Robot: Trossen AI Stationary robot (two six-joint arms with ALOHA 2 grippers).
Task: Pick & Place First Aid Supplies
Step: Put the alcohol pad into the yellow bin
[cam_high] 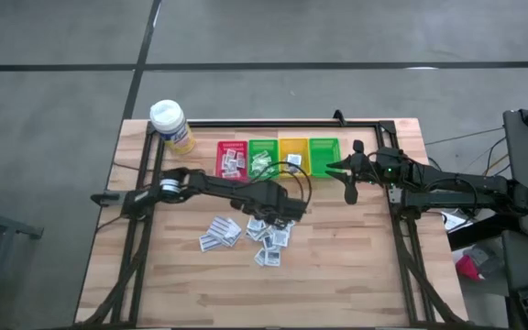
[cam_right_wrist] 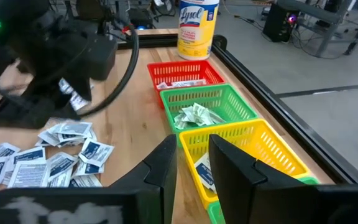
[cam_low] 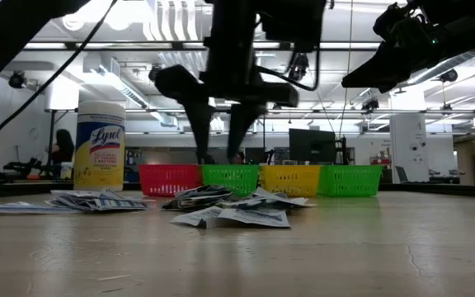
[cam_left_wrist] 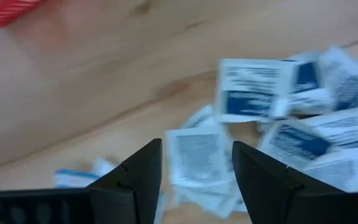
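The first aid supplies, small white sachets with grey or blue print, lie in a loose pile (cam_high: 269, 234) at mid-table, with a smaller group (cam_high: 220, 232) to its left. My left gripper (cam_high: 282, 213) hangs open above the pile, fingers pointing down (cam_low: 219, 157). In the left wrist view a grey-printed sachet (cam_left_wrist: 194, 155) shows between the fingers (cam_left_wrist: 142, 177), which stay clear of it. My right gripper (cam_right_wrist: 191, 142) hovers at the right, by the bins, its fingers a little apart and nothing between them.
Along the far side stands a row of bins: red (cam_high: 232, 158), green (cam_high: 263, 156), yellow (cam_high: 292, 154) and a second green (cam_high: 324, 154); the first three hold some sachets. A white-capped yellow bottle (cam_high: 170, 124) stands at the far left. A dark frame (cam_high: 401, 238) borders the table.
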